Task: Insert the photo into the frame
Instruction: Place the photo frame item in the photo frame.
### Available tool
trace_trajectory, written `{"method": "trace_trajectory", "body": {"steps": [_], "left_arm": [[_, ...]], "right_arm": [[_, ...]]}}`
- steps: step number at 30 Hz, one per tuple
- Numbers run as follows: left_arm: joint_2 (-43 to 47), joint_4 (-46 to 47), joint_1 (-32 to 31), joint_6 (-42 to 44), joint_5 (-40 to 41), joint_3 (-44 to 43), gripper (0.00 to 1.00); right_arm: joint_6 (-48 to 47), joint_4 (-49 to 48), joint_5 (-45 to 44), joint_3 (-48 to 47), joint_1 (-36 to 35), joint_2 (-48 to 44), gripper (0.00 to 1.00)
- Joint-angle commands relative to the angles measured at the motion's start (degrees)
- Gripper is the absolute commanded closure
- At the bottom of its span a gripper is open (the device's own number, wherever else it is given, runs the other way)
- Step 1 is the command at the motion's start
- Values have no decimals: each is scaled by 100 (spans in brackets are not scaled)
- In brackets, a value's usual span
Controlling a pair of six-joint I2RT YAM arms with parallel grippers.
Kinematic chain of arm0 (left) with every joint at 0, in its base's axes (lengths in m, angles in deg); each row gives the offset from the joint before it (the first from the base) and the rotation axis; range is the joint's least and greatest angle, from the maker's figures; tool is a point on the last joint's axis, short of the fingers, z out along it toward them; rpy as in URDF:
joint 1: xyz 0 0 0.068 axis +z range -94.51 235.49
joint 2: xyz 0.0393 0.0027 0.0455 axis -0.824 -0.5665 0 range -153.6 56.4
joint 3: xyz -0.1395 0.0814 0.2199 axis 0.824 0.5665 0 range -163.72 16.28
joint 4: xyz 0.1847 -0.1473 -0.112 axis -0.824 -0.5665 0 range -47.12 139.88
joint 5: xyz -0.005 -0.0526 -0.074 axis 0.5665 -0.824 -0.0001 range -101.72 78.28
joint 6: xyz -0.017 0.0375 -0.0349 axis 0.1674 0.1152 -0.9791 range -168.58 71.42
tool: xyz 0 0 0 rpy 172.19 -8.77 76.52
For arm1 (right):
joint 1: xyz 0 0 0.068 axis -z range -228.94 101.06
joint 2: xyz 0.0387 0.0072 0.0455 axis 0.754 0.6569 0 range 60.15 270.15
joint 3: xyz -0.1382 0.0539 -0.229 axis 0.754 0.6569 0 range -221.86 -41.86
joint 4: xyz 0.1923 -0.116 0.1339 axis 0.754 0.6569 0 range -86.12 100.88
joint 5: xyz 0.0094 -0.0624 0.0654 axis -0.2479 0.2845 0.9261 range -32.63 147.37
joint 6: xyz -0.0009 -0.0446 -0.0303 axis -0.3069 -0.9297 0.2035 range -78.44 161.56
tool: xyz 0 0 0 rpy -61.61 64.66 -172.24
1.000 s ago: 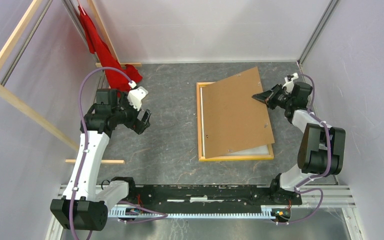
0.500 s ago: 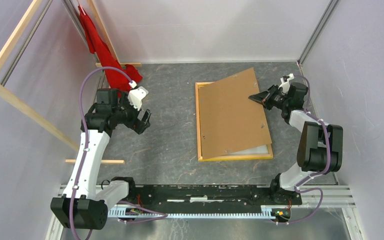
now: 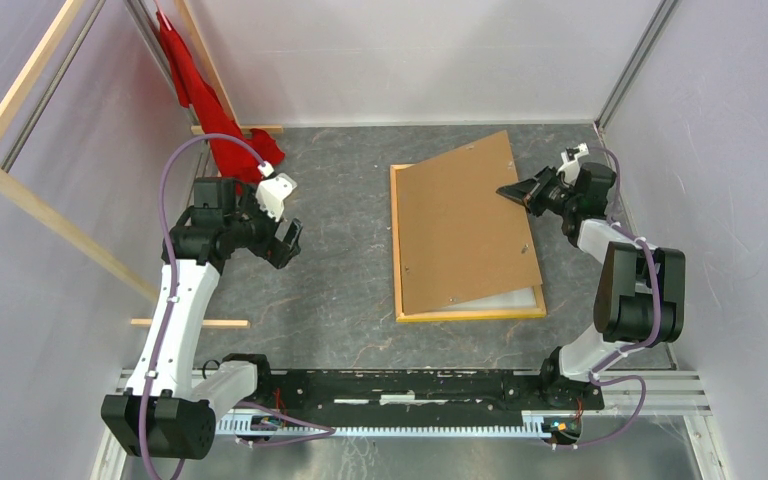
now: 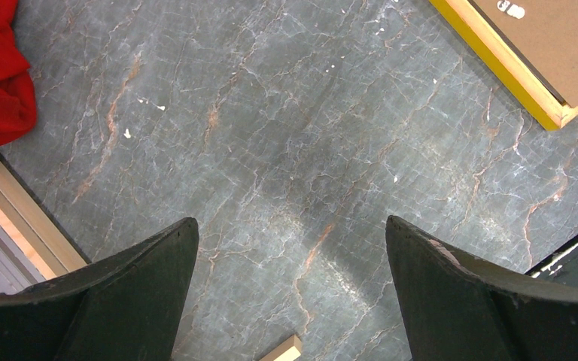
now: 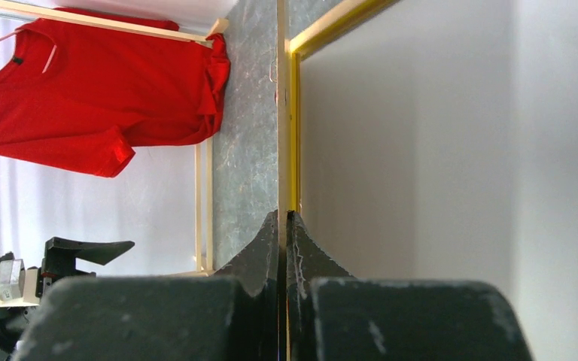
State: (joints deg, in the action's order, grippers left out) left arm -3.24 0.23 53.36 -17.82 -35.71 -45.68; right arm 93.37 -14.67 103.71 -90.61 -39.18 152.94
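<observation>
Displacement of backing board [image 3: 465, 225] to the left against the view one second back: no longer overhangs the right rail of the frame [image 3: 397, 250], now sits closer to square over it, with the far-right corner raised and reaching past the far rail. Held at the right edge by the right jaws, clenched on the thin panel, seen edge-on in the right wrist view. Left jaws spread wide, grasping nothing, poised over bare worktop [image 4: 271, 135] well apart from the frame, unmoved over the same interval. Inside the frame, under the board: photo [image 3: 520, 297], white back up, visible as a pale strip at the near-right corner. Suggests the print is already in place. Leaves, by this reading, only the seating of the board between the rails. Calls for a little more rotation before lowering, given the remaining skew.
</observation>
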Motion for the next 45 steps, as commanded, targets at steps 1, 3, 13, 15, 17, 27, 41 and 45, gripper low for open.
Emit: {"method": "trace_trajectory", "body": {"steps": [1,3,13,15,17,27,41,45], "left_arm": [[-15,-23,-18,263,64,56,0],[-17,-27,-24,276,79,61,0],[-38,-98,-23,293,49,8,0],[-47,-95,-24,285,57,-10,0],[-62,-95,-24,286,50,-19,0],[-84,-98,-23,281,32,-45,0],[-177,-85,-35,254,-50,-80,0],[-247,-84,-50,252,-27,-72,0]], "right_arm": [[374,-885,226,-143,39,-118,100],[360,-913,211,-143,60,-130,100],[307,-923,173,-32,62,-17,100],[305,-930,181,12,61,-4,100],[294,-927,195,49,61,10,100],[128,-817,129,171,60,71,100],[-57,-729,26,242,-91,227,100],[-96,-694,-61,316,-277,199,100]]}}
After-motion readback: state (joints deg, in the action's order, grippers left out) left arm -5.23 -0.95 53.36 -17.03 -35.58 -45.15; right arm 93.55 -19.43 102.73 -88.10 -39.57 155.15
